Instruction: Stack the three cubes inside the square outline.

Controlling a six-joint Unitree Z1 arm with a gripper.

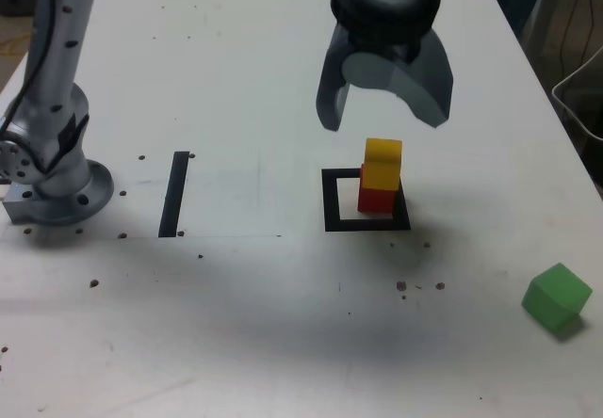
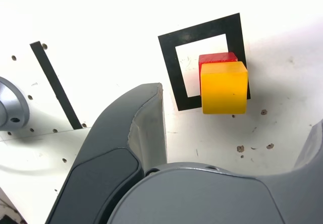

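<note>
- Two of the three cubes appear to be stacked: the yellow cube (image 1: 382, 164) sits on top of the red cube (image 1: 376, 201), by the look of both views.
- The red cube stands within the black square outline (image 1: 331, 200), close to its side on the exterior view's right rather than in the middle. Whether its base laps onto the black border is hard to tell.
- The yellow cube looks a little out of line with the red one beneath it, though the slanting views make the amount uncertain.
- The green cube (image 1: 557, 297) is the piece left to place. It lies on the table (image 1: 236, 324), well apart from the outline, toward the exterior view's right and nearer that view's bottom edge.
- The gripper (image 1: 384, 120) is spread wide above the stack, with nothing between its fingers and no contact with the yellow cube that either view shows.
- The job seems about two-thirds done. What remains is to fetch the green cube and set it on the yellow one.
- The next move probably calls for getting clear of the pair without brushing it, then reaching across to the green cube.
- The final placing will likely need care, since an off-centre cube or a sideways nudge could topple the stack.
</note>
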